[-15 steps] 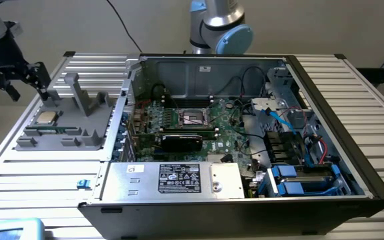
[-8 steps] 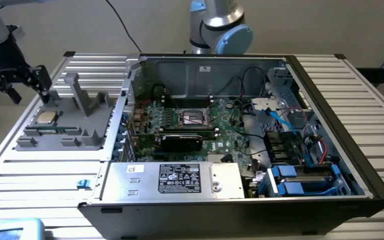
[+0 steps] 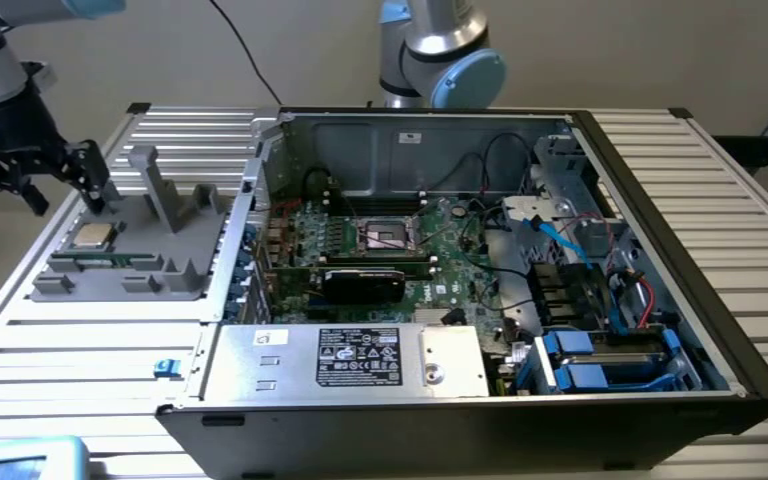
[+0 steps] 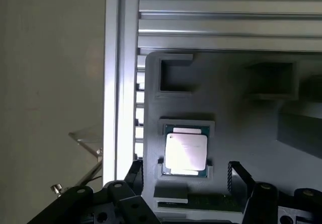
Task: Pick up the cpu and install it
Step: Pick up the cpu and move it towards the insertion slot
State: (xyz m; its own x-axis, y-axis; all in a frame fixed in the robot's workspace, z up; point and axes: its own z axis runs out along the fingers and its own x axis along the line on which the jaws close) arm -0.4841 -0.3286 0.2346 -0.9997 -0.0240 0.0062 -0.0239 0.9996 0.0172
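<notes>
Black, ridged fingers (image 4: pixel 239 178) of the gripper (image 3: pixel 64 205) stand spread wide with nothing between them, hanging above a matte grey tray (image 3: pixel 184 275). Just past the fingers, a thin green memory stick (image 4: pixel 211 201) lies in a narrow slot. Beyond it sits the cpu (image 4: pixel 186 151), a small flat square with a smooth, shiny silver-grey lid and a thin green rim. It is seated in a square recess of the tray, apart from the fingers. Farther on, the tray has two rectangular pockets with upright walls, and past them run the ribbed aluminium slats of the table (image 4: pixel 226 27). To the exterior view's right of the tray, a black computer case (image 3: pixel 424 440) stands open. Its green motherboard (image 3: pixel 458 270) bears a black rectangular socket frame (image 3: pixel 387 233) with a glossy centre.
</notes>
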